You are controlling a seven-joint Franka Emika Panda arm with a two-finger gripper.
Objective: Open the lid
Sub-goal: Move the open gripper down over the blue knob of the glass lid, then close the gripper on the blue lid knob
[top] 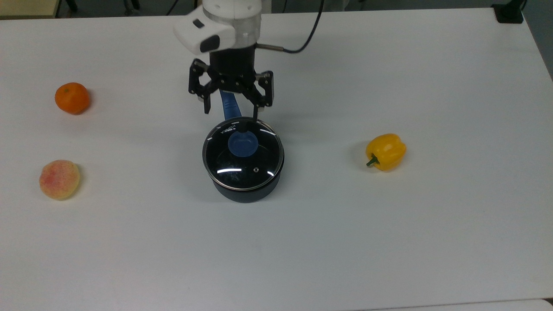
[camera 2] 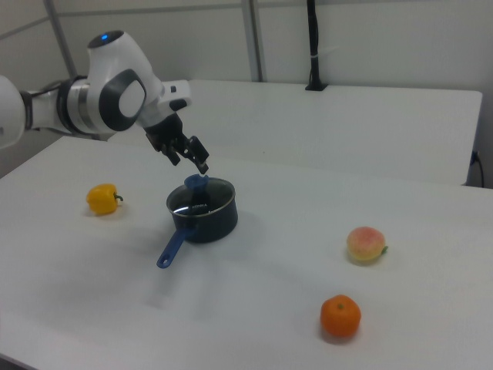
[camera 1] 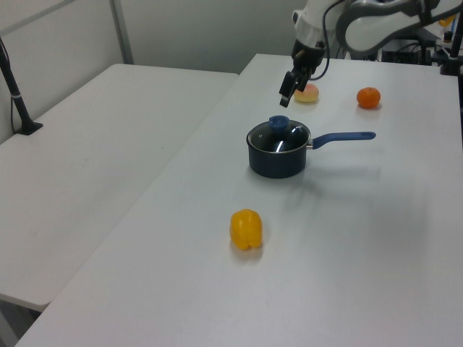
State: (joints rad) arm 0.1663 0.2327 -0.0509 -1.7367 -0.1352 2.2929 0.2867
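None of the task was done yet, as far as I could judge: the lid [top: 243, 153] sat flat and closed on the dark blue saucepan [top: 248, 190] at the centre of the top view, its blue knob [top: 243, 143] untouched. My hand [top: 232, 113] hung above the saucepan's long handle [camera 1: 343, 136], just above the lid's upper edge in the top view, with its fingers spread wide and holding nothing. In the right view my hand [camera 2: 191, 164] was poised in the air just above and to the left of the knob [camera 2: 196, 183], clear of it. What was left, I reckoned, was everything: centring over the knob, coming down, closing on it and lifting the lid off. On the white surface [top: 389, 242], an orange [top: 72, 98] and a peach [top: 59, 179] lay at the top view's left, and a yellow pepper [top: 385, 151] at the top view's right, all well apart from the saucepan.
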